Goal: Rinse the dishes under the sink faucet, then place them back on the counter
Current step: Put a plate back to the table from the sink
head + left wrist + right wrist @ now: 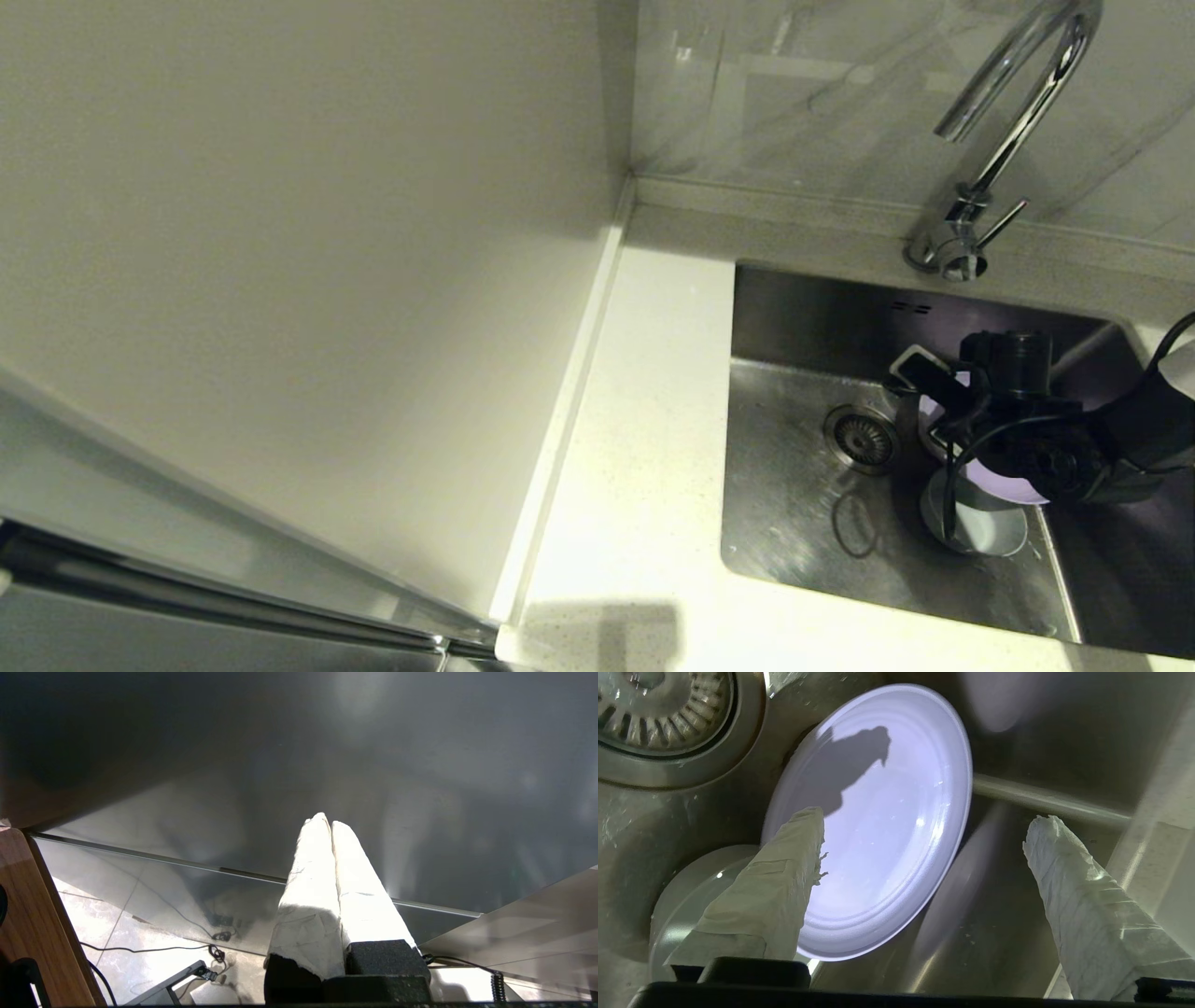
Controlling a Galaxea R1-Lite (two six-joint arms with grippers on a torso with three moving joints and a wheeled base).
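Observation:
Two of the dishes lie in the sink [794, 504]. One is a round lilac plate [1004, 483] [887, 812], and its edge overlaps a pale bowl [985, 532] [682, 896]. My right gripper [929, 401] [924, 816] hangs open low in the basin. One taped finger is over the plate, the other over the bare steel floor [994, 914], and the plate's rim lies between them untouched. The chrome faucet [1008, 121] stands behind the sink with no water showing. My left gripper [327, 821] is shut and empty, away from the sink.
The round drain strainer [861, 439] [658, 714] sits just left of the plate. White counter [644, 448] runs along the sink's left side and front, bounded by a cream wall panel [308, 280]. The left wrist view shows a grey panel and floor cables.

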